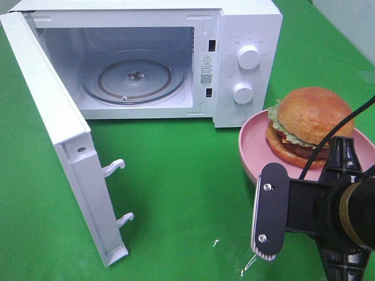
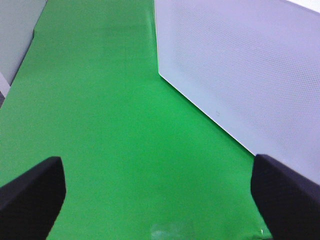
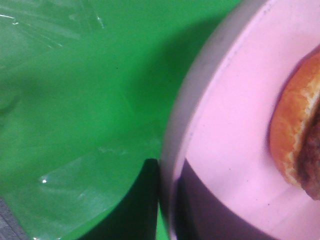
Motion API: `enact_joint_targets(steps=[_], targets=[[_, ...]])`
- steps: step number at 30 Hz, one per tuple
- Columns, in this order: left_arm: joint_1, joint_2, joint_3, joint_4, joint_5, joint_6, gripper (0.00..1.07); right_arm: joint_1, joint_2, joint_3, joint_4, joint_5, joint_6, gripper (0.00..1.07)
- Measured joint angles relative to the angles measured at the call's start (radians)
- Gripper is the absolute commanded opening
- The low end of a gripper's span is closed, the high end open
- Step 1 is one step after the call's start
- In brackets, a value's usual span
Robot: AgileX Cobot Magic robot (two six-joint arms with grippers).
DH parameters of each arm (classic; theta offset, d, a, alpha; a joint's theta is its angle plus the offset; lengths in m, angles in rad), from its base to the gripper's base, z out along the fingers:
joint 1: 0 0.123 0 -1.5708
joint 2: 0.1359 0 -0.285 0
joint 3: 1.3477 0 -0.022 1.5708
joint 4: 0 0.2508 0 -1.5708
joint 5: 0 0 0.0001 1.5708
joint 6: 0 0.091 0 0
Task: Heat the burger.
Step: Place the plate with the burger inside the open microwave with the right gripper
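The burger [image 1: 307,126], with a golden-brown bun, lettuce and a dark patty, sits on a pink plate [image 1: 251,153] to the right of the white microwave [image 1: 249,35]. The microwave door [image 1: 58,134] is swung wide open to the left, showing the bare glass turntable [image 1: 133,77]. My right gripper [image 1: 341,213] hangs over the plate's front rim, jaws spread, one finger over the plate and one in front of it. The right wrist view shows the plate rim [image 3: 172,150] and the burger's edge [image 3: 295,140] close up. My left gripper [image 2: 160,200] is open and empty above green cloth.
Green cloth [image 1: 187,175] covers the table. The open door stands out toward the front left with two latch hooks [image 1: 114,168]. The left wrist view shows the door's white outer panel [image 2: 250,75] close by. The control knobs [image 1: 248,57] are on the microwave's right.
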Motion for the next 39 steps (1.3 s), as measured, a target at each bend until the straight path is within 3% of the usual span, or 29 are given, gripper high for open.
enact_joint_targets(steps=[24,39], targets=[[0.000,0.000,0.000,0.000,0.000,0.000,0.93,-0.005,0.003,0.005,-0.113,-0.299,-0.324,0.00],[0.000,0.000,0.000,0.000,0.000,0.000,0.93,-0.229,0.003,0.005,-0.110,-0.473,-0.699,0.00]])
